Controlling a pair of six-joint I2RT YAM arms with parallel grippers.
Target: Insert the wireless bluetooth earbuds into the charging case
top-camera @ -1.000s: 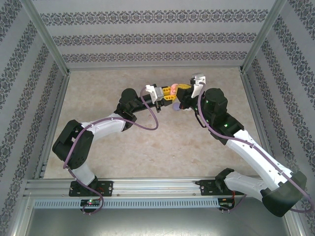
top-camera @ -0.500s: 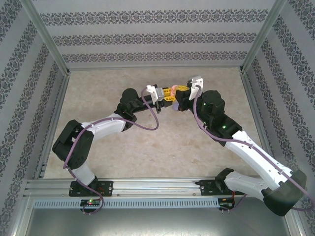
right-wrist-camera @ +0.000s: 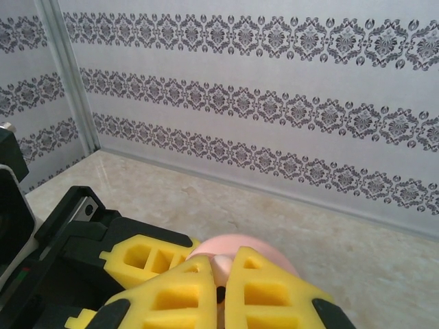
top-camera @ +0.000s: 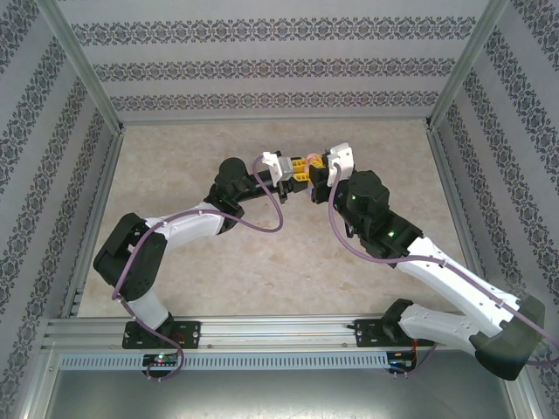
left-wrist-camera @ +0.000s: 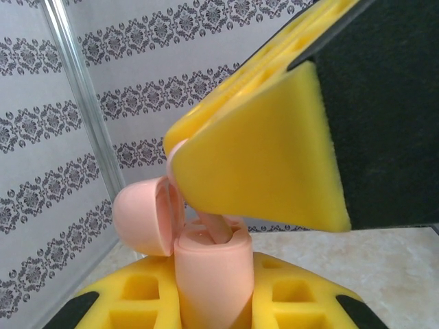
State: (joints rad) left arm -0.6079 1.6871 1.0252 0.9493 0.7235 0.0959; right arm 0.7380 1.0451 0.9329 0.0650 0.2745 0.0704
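The left gripper holds the pink charging case tight between its yellow fingers. The case stands up straight and its lid is flipped open to one side. The right gripper reaches in from above with its jaws pinched almost together on a pink earbud, and the end of the bud sits in the open mouth of the case. The two grippers meet over the far middle of the table.
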